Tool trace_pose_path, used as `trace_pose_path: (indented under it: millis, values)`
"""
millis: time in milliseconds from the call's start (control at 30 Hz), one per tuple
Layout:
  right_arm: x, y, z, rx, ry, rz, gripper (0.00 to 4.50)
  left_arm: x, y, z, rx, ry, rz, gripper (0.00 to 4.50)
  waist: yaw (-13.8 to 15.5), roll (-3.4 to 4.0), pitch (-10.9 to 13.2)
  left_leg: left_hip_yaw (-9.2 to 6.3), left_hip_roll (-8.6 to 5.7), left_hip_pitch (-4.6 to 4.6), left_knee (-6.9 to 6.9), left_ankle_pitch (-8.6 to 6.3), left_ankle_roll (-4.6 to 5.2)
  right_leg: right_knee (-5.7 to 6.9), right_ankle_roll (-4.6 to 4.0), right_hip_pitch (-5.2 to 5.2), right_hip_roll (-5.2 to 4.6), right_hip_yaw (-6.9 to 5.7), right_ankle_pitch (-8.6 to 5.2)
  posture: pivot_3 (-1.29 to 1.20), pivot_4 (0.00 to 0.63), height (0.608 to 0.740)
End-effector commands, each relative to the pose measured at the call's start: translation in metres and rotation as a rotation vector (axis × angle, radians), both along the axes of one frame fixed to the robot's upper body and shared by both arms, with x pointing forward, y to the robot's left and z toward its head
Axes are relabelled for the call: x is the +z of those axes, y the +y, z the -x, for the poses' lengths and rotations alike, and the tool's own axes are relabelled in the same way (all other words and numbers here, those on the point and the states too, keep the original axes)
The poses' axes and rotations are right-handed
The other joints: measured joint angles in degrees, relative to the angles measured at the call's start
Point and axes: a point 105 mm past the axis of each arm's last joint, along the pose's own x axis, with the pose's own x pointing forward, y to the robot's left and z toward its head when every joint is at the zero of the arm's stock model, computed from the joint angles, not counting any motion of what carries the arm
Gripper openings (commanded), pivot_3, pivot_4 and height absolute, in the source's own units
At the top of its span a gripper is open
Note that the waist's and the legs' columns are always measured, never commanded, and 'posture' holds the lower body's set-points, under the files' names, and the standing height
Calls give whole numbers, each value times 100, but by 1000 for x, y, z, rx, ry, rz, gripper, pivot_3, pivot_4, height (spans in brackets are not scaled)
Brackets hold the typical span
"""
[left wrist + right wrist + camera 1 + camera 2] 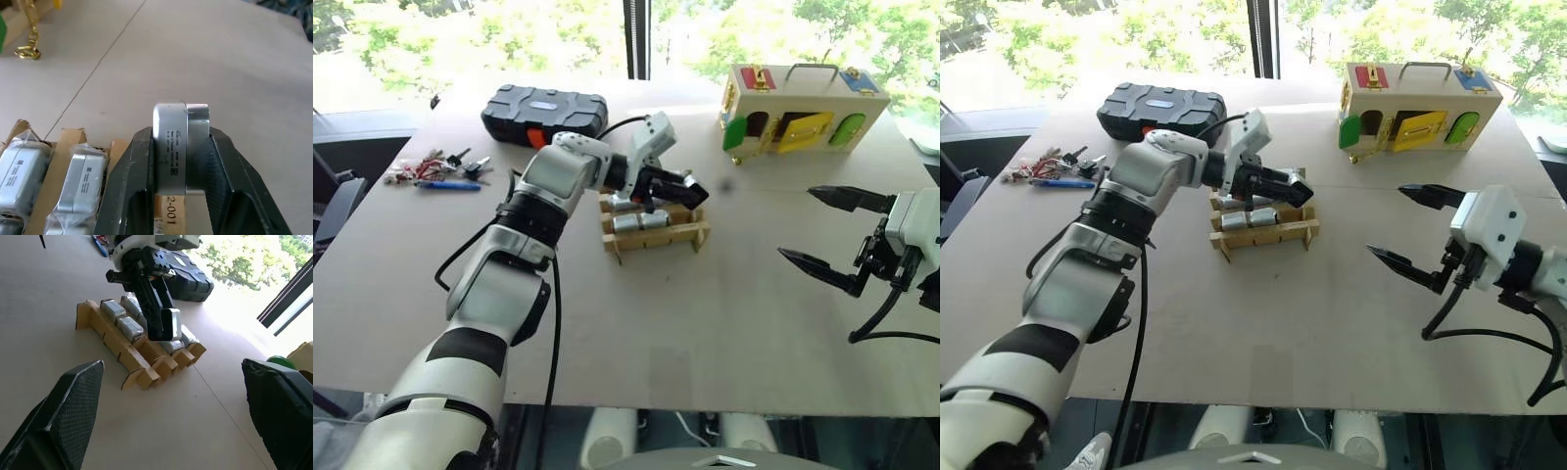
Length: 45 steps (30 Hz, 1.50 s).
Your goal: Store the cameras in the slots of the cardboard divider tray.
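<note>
Silver-grey camera (178,149) is clamped in left gripper (181,161) above cardboard divider tray (656,238); lowering into a free slot is needed. Right gripper (830,230) is spread, empty.

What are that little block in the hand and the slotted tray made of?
The camera held in the left hand looks like metal: a smooth silver-grey satin shell with a soft sheen and small printed text. The tray looks like cardboard: matt tan flat strips, interlocked, with darker cut edges. The cameras already in it seem wrapped in clear, crinkly plastic film.
</note>
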Motion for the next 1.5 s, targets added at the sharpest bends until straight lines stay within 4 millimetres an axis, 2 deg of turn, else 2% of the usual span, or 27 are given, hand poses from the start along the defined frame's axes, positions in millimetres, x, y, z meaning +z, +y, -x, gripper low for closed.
trace_pose_path:
  millis: [33, 200, 400, 500, 700, 900, 933, 967, 1067, 1100, 1167, 1267, 1300, 1400, 1500]
  values:
    - [11, -3, 4, -16, -69, 10, 4500, 11, -1, -10, -21, -92, -67, 725, 6, 0, 1, 0, 0, -4, 1, 0, 1, 0, 2, -3, 0, -1, 1, 0, 150, 740]
    - [6, -1, 10, -38, -73, 12, 4500, 10, 2, -15, -40, -105, -135, 725, 43, -3, 3, -1, 0, -23, 7, -4, 7, 1, 16, -18, -2, -3, 8, 0, 150, 740]
    - [2, -5, 13, -75, -73, 16, 4500, 5, -3, -9, -115, -80, -193, 725, 77, -3, 3, 0, 0, -35, 30, -13, 21, 3, 17, -21, -2, -4, 9, 0, 150, 740]
    - [1, -5, 13, -85, -77, 19, 4500, -2, -6, -9, -116, -66, -227, 725, 76, -2, 3, -1, 2, -44, 50, -21, 33, 4, 17, -21, -3, -5, 8, 0, 150, 740]
    - [-5, -4, 16, -95, -70, 32, 4500, -16, 1, -10, -113, -59, -335, 725, 63, -3, 3, -1, 1, -53, 61, -26, 41, 6, 17, -25, -5, -4, 9, 0, 150, 740]
    - [-7, -8, 18, -102, -60, 44, 4500, -6, -8, -12, -121, -103, -340, 725, 55, -2, 3, 0, 2, -52, 62, -26, 42, 11, 17, -29, -2, -3, 9, 0, 150, 740]
    - [-7, -8, 18, -103, -60, 45, 4500, -1, -12, -8, -145, -100, -313, 1800, 56, -3, 3, 0, 2, -52, 64, -26, 42, 11, 17, -29, -2, -2, 9, 0, 150, 740]
    - [-7, -8, 18, -104, -60, 46, 4500, 8, -17, -6, -153, -97, -266, 2281, 60, -2, 3, 0, 2, -53, 64, -26, 42, 11, 17, -29, -2, -3, 9, 0, 150, 740]
    - [-8, -8, 21, -107, -53, 43, 4500, 48, -23, 2, -139, -58, -82, 3121, 72, -3, 5, -1, 2, -60, 66, -26, 42, 11, 17, -36, -2, -4, 9, 0, 150, 740]
    - [-9, -7, 22, -108, -47, 36, 4500, 62, -14, 7, -132, -35, -9, 3121, 70, -1, 9, -5, 3, -65, 69, -26, 42, 12, 17, -38, -3, -6, 9, 0, 150, 740]
    - [-11, -7, 24, -116, -38, 18, 4500, 77, 1, 13, -93, -23, 91, 3121, 37, 0, 8, -4, 3, -74, 69, -23, 38, 12, 17, -45, -4, -4, 9, 0, 150, 740]
    - [-14, -7, 22, -156, -43, -8, 4500, 86, 24, 9, 74, -74, 282, 3121, -49, 18, -2, -3, 3, -62, 68, -9, 15, 13, 19, -36, -7, 4, 9, 0, 150, 740]
    - [-17, -9, 20, -185, -40, -18, 4500, 88, 34, 12, 99, -170, 385, 3121, -54, 19, -3, -3, 2, -51, 68, -9, 14, 16, 19, -25, -9, 5, 9, 0, 150, 740]
    - [-30, -15, 12, -264, -19, -41, 4500, 70, 77, 29, 283, -222, 545, 3121, -95, 18, 0, -1, 8, 17, 56, -11, 10, 13, 18, 33, -32, 27, 8, 0, 150, 740]
    - [-42, -18, 8, -304, 8, -55, 4500, 28, 103, 58, 389, -196, 521, 3121, -106, 18, 1, -12, 11, 16, 56, -5, -2, 16, 15, 33, -31, 29, 9, 0, 150, 740]
